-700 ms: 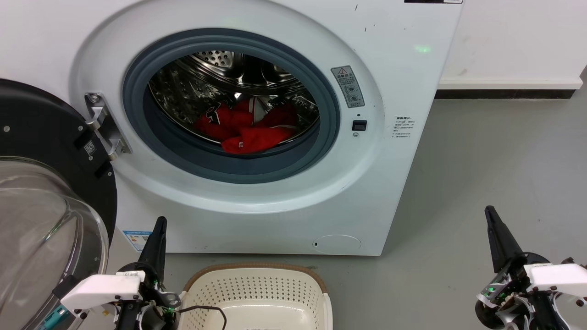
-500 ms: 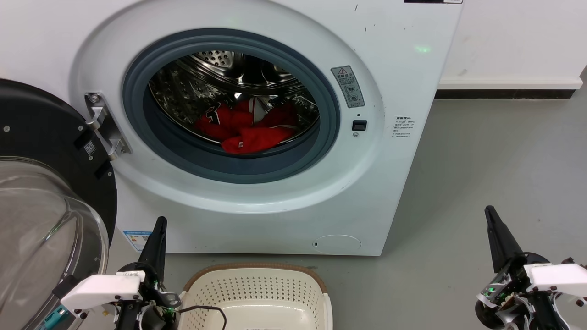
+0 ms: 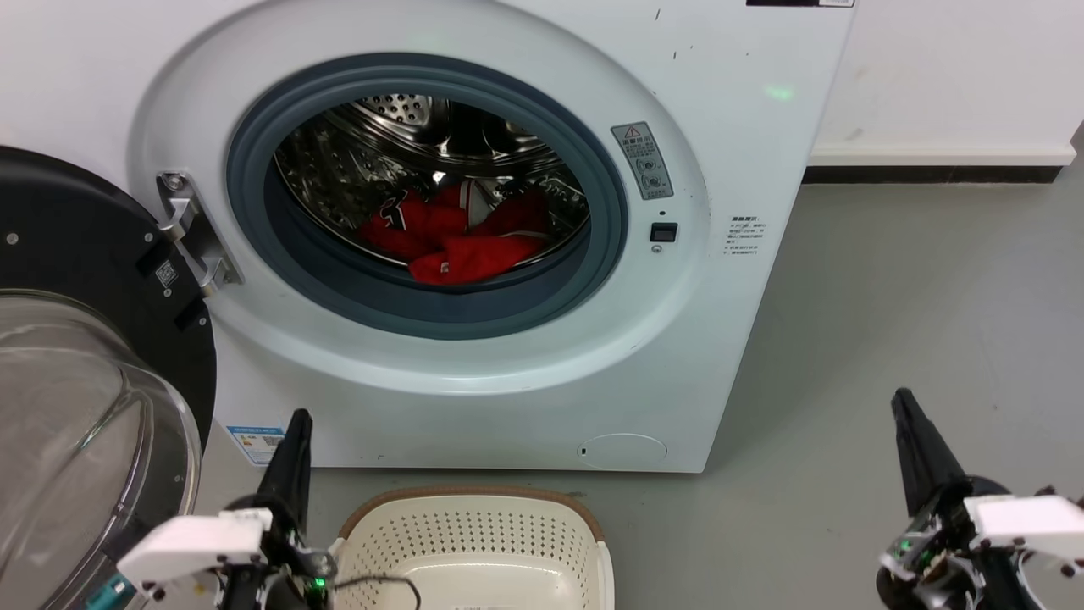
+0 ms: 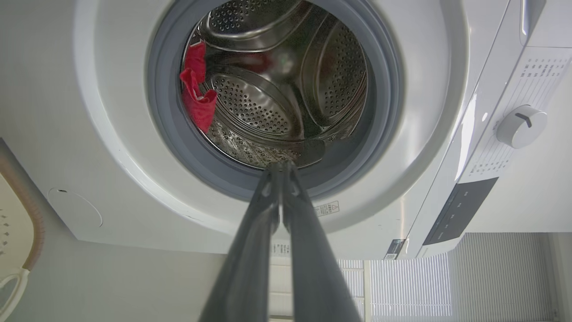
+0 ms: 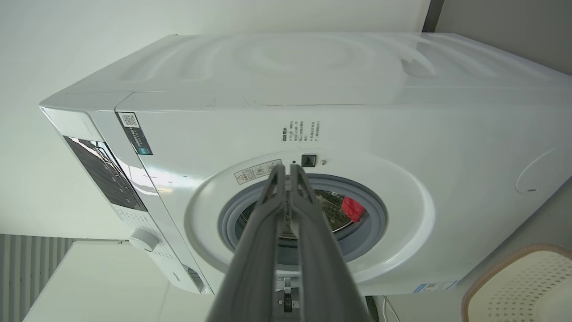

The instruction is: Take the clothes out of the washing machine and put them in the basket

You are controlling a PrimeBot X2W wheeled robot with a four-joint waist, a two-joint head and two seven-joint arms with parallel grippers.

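Clothes (image 3: 457, 241) inside the washing machine (image 3: 728, 144), well beyond the left tool (image 3: 298, 417) and right tool (image 3: 900, 398), both closed and empty

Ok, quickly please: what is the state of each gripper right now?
Left gripper: closed, holding nothing.
Right gripper: closed, holding nothing.
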